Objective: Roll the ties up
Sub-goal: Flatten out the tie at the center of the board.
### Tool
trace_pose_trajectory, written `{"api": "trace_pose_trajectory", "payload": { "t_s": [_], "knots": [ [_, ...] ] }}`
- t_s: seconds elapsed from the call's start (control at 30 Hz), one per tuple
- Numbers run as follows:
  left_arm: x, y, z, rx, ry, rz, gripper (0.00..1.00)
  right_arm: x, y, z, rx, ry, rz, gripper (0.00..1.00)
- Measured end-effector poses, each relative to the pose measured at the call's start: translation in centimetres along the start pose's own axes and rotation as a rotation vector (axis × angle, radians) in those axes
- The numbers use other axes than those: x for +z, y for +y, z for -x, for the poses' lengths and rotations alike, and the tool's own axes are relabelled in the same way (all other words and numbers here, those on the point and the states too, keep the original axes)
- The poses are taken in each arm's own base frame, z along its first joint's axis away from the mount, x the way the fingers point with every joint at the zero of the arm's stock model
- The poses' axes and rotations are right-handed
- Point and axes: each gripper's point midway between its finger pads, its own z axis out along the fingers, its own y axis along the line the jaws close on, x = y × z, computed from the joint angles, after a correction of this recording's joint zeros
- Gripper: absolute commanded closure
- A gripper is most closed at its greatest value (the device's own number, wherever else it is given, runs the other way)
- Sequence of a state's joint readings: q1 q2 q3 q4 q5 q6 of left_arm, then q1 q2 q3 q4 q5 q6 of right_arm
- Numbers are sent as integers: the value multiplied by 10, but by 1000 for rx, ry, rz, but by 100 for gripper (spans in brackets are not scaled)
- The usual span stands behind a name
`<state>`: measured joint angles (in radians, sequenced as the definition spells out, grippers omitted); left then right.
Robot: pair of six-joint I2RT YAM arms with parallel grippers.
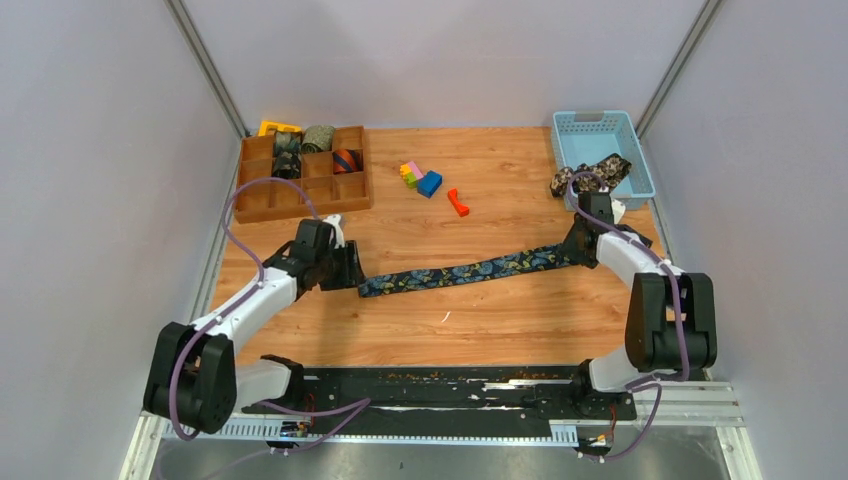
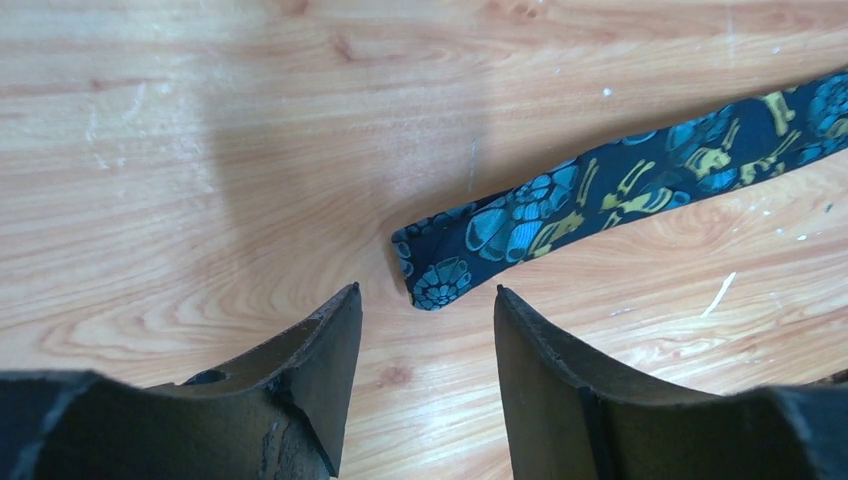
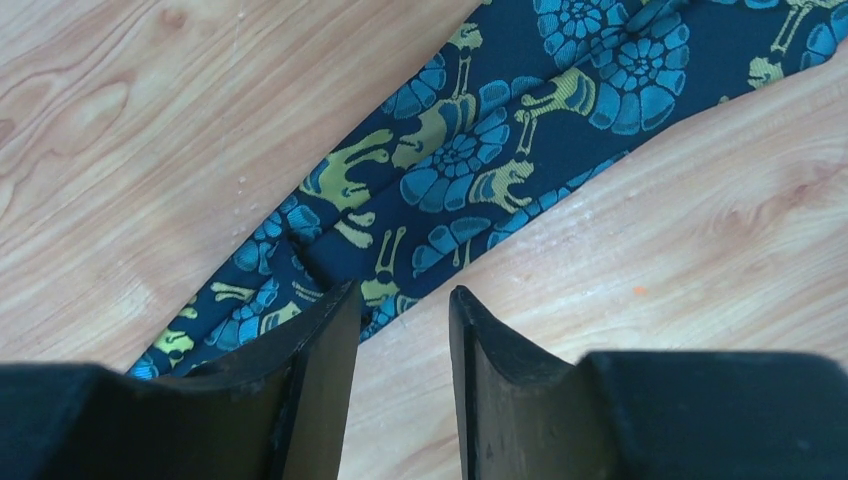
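One tie in work: the navy paisley tie [image 1: 465, 270] is lying flat and fully unrolled across the middle of the worktop [image 1: 500, 330], narrow end to the left and wide end to the right.
Left gripper [image 2: 425, 295]: it is hovering low just short of the narrow end, jaws standing apart and holding nothing.
Right gripper [image 3: 400, 290]: it is hanging over the wide end, jaws parted with bare wood showing between them. One finger is overlapping the fabric, but no grip is apparent.
Rolled stock: at least three coils are sitting in the back compartments of the wooden tray [image 1: 300, 210], among them a green coil [image 1: 318, 137] and a striped coil [image 1: 346, 160].
Waiting stock: the black-tan tie [image 1: 590, 175] is draping unrolled over the front wall of the blue basket [image 1: 640, 150].
Sundries: coloured blocks [image 1: 420, 178] are lying between tray and basket, well apart from the ties.
Progress, as judged: the task is running partway. Several ties are looking finished, the navy roll is not yet begun, and the basket tie is waiting after it.
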<state>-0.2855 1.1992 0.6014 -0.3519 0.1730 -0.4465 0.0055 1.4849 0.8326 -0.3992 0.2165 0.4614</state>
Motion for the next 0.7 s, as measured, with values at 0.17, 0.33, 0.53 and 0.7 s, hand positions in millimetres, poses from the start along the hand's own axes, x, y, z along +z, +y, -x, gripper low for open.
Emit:
{"api": "trace_pose_trajectory", "payload": {
  "t_s": [0.17,0.33,0.53,0.7],
  "knots": [
    [-8,-13,34,17,-52,-3,44,15,-8,1,3,28,-32,63],
    [6,-28,59,42,-45,-9,45,26,-18,2,22,46,-52,64],
    [51,-55,62,124,70,-9,50,31,-16,10,11,36,-49,64],
    [82,-88,60,210,138,-31,51,22,-17,11,-48,15,-106,58]
  ]
}}
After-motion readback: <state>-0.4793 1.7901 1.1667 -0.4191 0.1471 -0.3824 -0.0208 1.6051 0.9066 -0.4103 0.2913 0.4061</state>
